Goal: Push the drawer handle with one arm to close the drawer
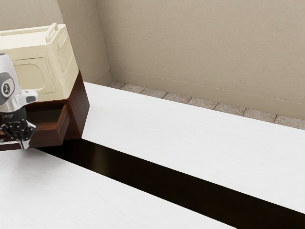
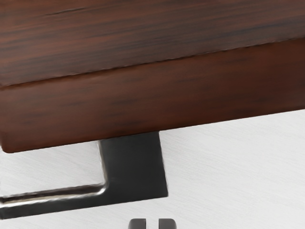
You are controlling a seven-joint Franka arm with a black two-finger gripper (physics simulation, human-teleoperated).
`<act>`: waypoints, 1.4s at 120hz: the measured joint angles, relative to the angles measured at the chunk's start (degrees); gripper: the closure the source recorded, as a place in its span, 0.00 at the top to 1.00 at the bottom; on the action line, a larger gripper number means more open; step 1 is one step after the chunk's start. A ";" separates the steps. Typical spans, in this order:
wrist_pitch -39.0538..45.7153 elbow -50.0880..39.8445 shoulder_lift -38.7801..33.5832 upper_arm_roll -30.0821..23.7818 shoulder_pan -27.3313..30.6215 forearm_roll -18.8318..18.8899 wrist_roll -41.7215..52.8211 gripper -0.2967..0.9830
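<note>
One black gripper [image 2: 152,223], its two fingers slightly apart with nothing between them, at the handle [image 2: 136,167] of a projecting drawer [image 1: 48,137]. The handle is a dark, squared bracket with a bright inner edge; in the wrist view the fingertips lie just beyond its outer edge, on the side away from the drawer front. The drawer stands open beneath a cream box [image 1: 33,71], which rests on the reddish-brown cabinet [image 1: 79,112].

Step in hand: judged to be the approach, or the very start of the push — the drawer has still to be closed. The next move calls for bringing the fingertips against the handle, near its shown end, and then pressing steadily toward the cabinet along the drawer's line of travel. No grasp is needed. Contact so near one end could skew the drawer or let the fingertips slip past the handle.

Limits of the views: the exterior view's left edge cuts off part of the arm [image 1: 8,86], box and drawer, and the wrist view cuts off the handle's other end. Height is hard to judge, so whether the fingertips touch the handle cannot be told. Much of the drawer's interior is hidden behind the hand or in shadow.
</note>
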 joint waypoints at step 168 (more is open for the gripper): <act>6.03 6.45 7.83 12.10 -5.57 5.17 -12.19 0.15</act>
